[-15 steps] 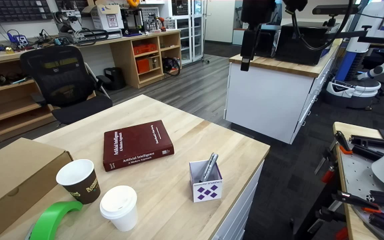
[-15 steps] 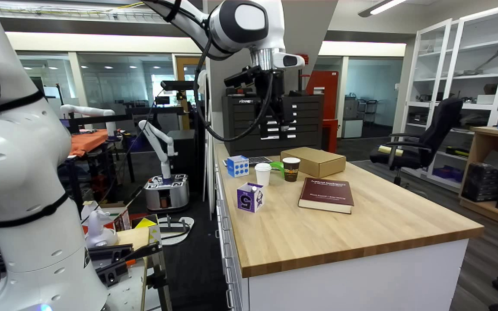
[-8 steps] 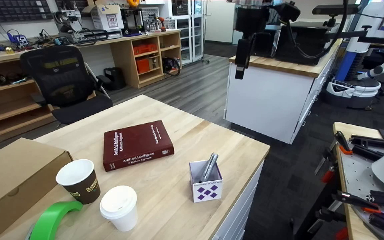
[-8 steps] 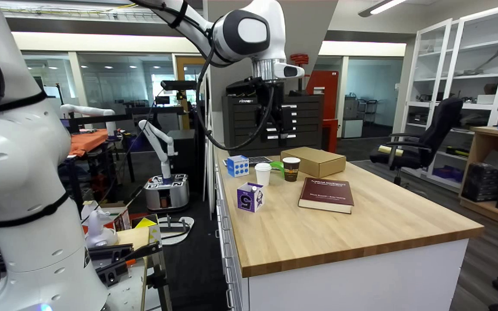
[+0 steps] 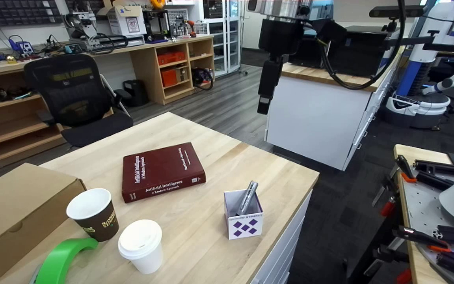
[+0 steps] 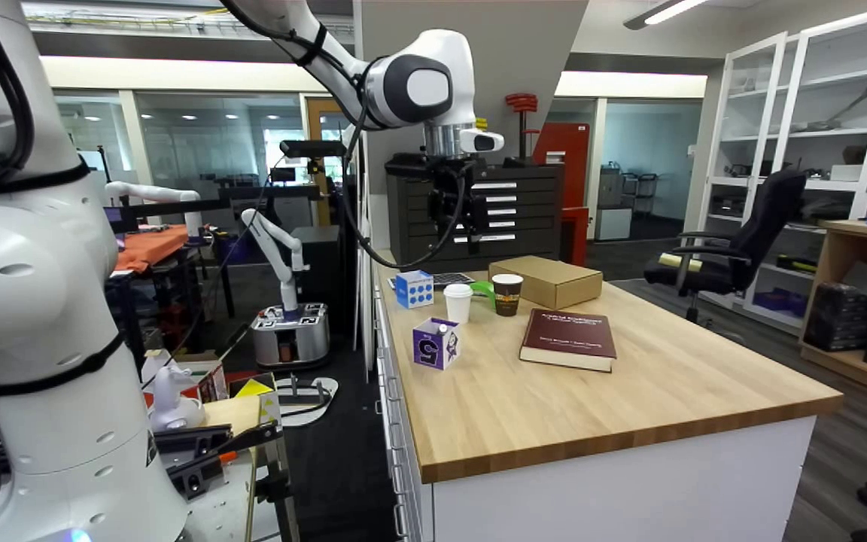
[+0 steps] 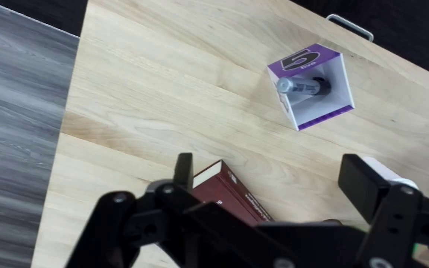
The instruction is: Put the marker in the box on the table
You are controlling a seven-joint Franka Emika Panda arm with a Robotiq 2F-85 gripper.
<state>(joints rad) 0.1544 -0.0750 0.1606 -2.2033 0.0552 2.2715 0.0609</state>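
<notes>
Although the marker (image 7: 304,86) leans inside the white-and-purple box (image 7: 324,56) at the upper right of the wrist view, one end jutting out, the placing is not yet done. Its lower end probably rests on the bottom, though depth is hard to read here. The box stands on the counter (image 7: 143,93); low in frame, the fingers (image 7: 359,182) are spread, holding nothing. Likely the marker is still to be grasped, lifted out and put in the cardboard box.

The light wooden table (image 5: 199,244) held two cups (image 5: 105,224) (image 5: 148,257), two small cube boxes (image 5: 245,227) (image 6: 414,290), one larger cardboard box (image 5: 20,209), one dark red book (image 5: 160,169), one green curved object (image 5: 56,260) and one marker (image 5: 247,198).
</notes>
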